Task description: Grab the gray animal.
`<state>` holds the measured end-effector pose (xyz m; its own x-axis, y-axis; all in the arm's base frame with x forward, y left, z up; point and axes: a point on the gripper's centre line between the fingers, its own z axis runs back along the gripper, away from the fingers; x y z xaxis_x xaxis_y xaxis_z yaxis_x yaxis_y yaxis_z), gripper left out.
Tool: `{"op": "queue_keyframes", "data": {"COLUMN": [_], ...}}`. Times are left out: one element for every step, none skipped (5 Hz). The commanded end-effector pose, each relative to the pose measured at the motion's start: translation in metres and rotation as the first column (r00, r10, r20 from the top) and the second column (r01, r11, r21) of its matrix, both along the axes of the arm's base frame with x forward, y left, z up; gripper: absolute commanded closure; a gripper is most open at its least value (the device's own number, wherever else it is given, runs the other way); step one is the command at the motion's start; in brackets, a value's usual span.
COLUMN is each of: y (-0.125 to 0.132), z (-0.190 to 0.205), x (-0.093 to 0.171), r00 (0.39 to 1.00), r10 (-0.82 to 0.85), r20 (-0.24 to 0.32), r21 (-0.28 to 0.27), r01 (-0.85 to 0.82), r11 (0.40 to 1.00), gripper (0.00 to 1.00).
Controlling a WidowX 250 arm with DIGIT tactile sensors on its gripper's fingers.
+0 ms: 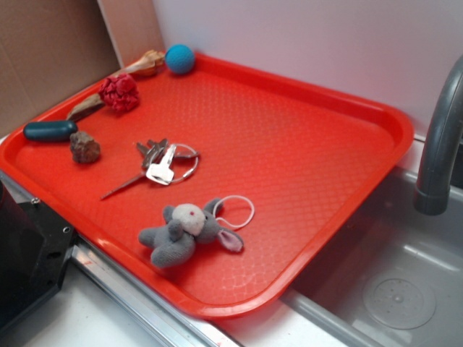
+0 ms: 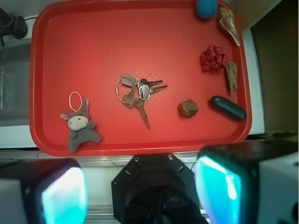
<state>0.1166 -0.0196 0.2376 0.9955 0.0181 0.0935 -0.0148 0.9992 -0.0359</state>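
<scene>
Red tray (image 1: 325, 137) sits on counter beside sink. On it: gray animal (image 1: 187, 233) near front edge w/ white loop cord (image 1: 235, 212); key bunch (image 1: 160, 163) abt mid-tray; brownish rock (image 1: 85, 147) and dark oblong obj (image 1: 49, 130) by left edge; red crumpled thing (image 1: 119, 92), wood bit (image 1: 87, 107), shell (image 1: 145, 63), blue ball (image 1: 180, 58) toward far-left corner.

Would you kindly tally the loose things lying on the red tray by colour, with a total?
Gray: 1, the gray animal
Blue: 1, the ball
Dark teal: 1, the capsule-shaped piece
Red: 1, the crumpled lump
Brown: 2, the rock and the wood piece
Tan: 1, the shell
Metal: 1, the bunch of keys
Total: 8
</scene>
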Motion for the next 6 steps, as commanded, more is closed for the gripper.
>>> {"op": "queue_keyframes", "data": {"y": [0.0, -0.025, -0.048, -0.08, -0.1, -0.109], "z": [0.0, -0.05, -0.083, -0.113, -0.125, -0.148], "x": [0.0, 0.007, 0.01, 0.009, 0.01, 0.015], "r00": [1.0, 1.0, 0.998, 0.995, 0.994, 0.995], "r10": [0.0, 0.003, 0.021, 0.077, 0.088, 0.062], "r20": [0.0, -0.03, -0.058, -0.059, -0.057, -0.072], "r21": [0.0, 0.07, 0.075, 0.026, -0.035, -0.072], "r01": [0.0, -0.001, -0.016, -0.075, -0.091, -0.067], "r11": [1.0, 0.998, 0.997, 0.997, 0.995, 0.995], "gripper": [0.0, 0.0, 0.0, 0.0, 0.0, 0.0]}}
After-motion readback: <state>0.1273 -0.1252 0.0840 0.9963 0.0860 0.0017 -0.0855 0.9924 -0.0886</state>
